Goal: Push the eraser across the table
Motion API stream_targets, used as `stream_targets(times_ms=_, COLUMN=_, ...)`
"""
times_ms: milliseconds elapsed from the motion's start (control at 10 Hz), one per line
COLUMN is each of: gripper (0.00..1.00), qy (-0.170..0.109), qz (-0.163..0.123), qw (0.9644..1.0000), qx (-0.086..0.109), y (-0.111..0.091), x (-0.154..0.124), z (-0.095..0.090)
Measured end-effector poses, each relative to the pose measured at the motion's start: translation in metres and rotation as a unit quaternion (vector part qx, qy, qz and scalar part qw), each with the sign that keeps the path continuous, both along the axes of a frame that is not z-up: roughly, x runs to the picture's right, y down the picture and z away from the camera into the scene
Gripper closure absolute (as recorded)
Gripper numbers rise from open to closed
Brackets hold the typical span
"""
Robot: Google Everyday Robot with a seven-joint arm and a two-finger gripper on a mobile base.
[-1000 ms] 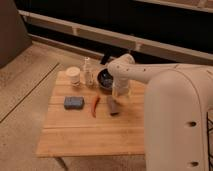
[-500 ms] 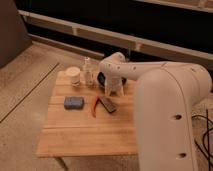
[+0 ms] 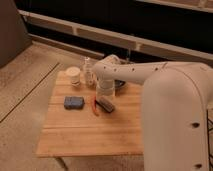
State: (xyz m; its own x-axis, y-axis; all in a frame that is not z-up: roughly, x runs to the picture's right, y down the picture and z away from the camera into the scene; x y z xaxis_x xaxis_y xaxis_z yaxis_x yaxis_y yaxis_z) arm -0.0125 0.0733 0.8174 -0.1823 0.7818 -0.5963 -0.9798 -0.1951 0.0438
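Presently, camera view: light wooden table, white arm reaching over it.
eraser: dark grey block lying aslant near the middle of the table top.
gripper: directly above the eraser, well clear of it; whether it is clenched or released cannot be told.
orange-red tool: just beside the eraser, picture-left.
blue pad: farther picture-left of the eraser.
white cup: behind the eraser, leftward.
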Motion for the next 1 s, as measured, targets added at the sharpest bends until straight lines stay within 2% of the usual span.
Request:
stream_targets(times_ms=200, gripper=0.35, qy=-0.005, qz=0.002, qw=1.0000, qx=-0.006, y=0.022, x=-0.005, z=-0.013)
stream_targets(times_ms=400, gripper=0.35, qy=0.010, qz=0.004, qw=0.9999, qx=-0.014, y=0.031, x=0.014, z=-0.013)
stream_targets(times_ms=700, gripper=0.35, qy=0.047, qz=0.006, qw=0.9989, qx=0.003, y=0.010, x=0.060, z=-0.016)
stream_targets(times_ms=800, gripper=0.35, qy=0.058, qz=0.002, qw=0.9982, qx=0.012, y=-0.003, x=0.074, z=-0.018)
stream_targets(times_ms=1000, gripper=0.35, qy=0.061, qz=-0.013, qw=0.9979, qx=0.018, y=-0.013, x=0.076, z=-0.017)
